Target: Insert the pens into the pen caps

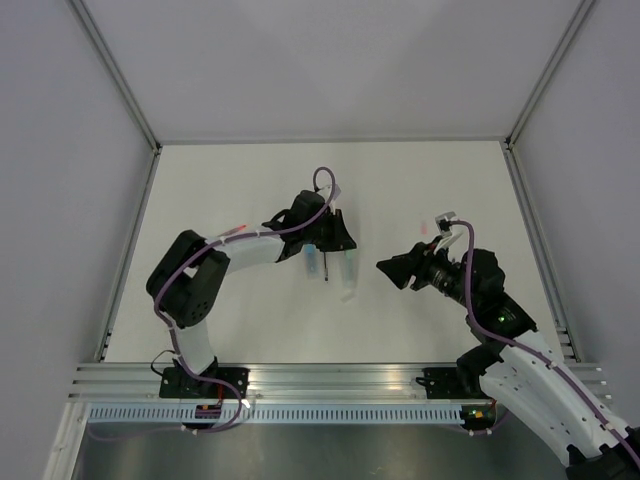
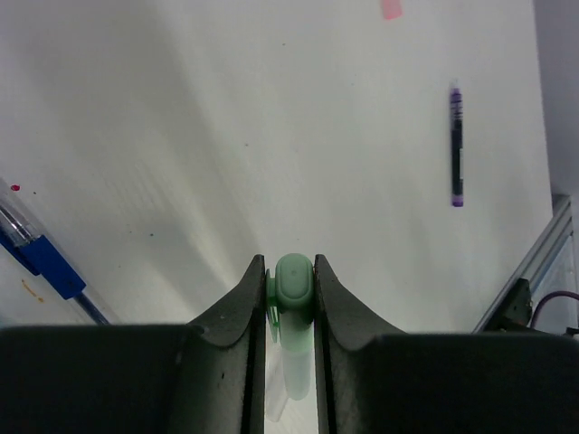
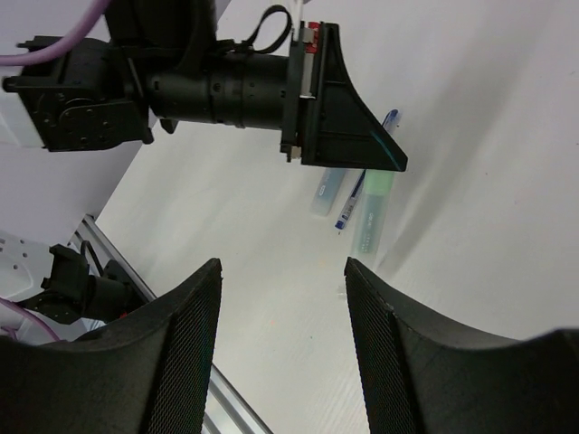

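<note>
My left gripper (image 2: 289, 264) is shut on a mint green pen cap (image 2: 294, 287), which hangs below the jaws with its free end near the table (image 1: 230, 190); the same cap (image 3: 373, 215) shows in the right wrist view. A blue pen (image 3: 352, 203) and a light blue cap (image 3: 327, 192) lie just beside it under the left gripper (image 1: 338, 243). A dark purple pen (image 2: 457, 149) lies apart on the table. A pinkish cap (image 2: 391, 9) lies farther off. My right gripper (image 3: 282, 271) stands open and empty, a short way from the mint cap, pointing at it.
An aluminium rail (image 1: 330, 385) runs along the near edge with both arm bases on it. Grey walls (image 1: 60, 150) close in the white table on three sides. The left arm's purple cable (image 1: 320, 180) loops above its wrist.
</note>
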{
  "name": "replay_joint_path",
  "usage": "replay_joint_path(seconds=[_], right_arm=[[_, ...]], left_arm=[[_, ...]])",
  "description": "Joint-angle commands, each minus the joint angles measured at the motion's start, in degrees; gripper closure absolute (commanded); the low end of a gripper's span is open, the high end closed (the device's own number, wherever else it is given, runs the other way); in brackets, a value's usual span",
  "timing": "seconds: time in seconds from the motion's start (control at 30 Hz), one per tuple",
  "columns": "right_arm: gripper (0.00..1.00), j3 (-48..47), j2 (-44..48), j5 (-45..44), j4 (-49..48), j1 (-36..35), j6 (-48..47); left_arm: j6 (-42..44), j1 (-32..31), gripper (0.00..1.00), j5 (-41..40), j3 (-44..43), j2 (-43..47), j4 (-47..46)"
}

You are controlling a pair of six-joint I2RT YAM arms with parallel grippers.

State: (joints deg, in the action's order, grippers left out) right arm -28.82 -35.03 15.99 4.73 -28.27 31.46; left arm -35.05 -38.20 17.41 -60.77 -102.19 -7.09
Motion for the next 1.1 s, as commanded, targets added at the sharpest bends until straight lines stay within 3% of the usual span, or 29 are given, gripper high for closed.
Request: replay_joint_path(seconds=[0.0,0.3,0.43,0.77,0.9,1.07], right_arm=[[0.38,-1.33,1.27,-1.05,1.06,0.15,-1.23],[0.38,-1.15,3.47,-2.28,1.95,0.15,-1.67],[0.37,-1.5,2.86,-2.54,2.47,0.15,-2.11],[0.37,-3.17,1.45,-8.42,4.94,0.23,-3.25],[0.38,-5.63,-3.71,-20.88,11.23,0.23,-3.43],[0.37,-12.47,-12.32,-49.26,24.15,0.23,0.79]], left_arm=[[0.33,0.22,0.98,-0.88,-4.61,-3.8,1.91],[2.7,1.89,0.95,-6.07,-8.66,-9.95,4.72],[3.23,2.95,0.76,-6.85,-9.62,-11.71,5.42],[6.48,3.74,0.49,-3.7,-9.8,-7.77,6.74],[7.71,3.74,0.4,-1.16,-8.49,-2.06,7.96],[8.15,3.74,0.38,5.77,-3.13,11.8,8.24]])
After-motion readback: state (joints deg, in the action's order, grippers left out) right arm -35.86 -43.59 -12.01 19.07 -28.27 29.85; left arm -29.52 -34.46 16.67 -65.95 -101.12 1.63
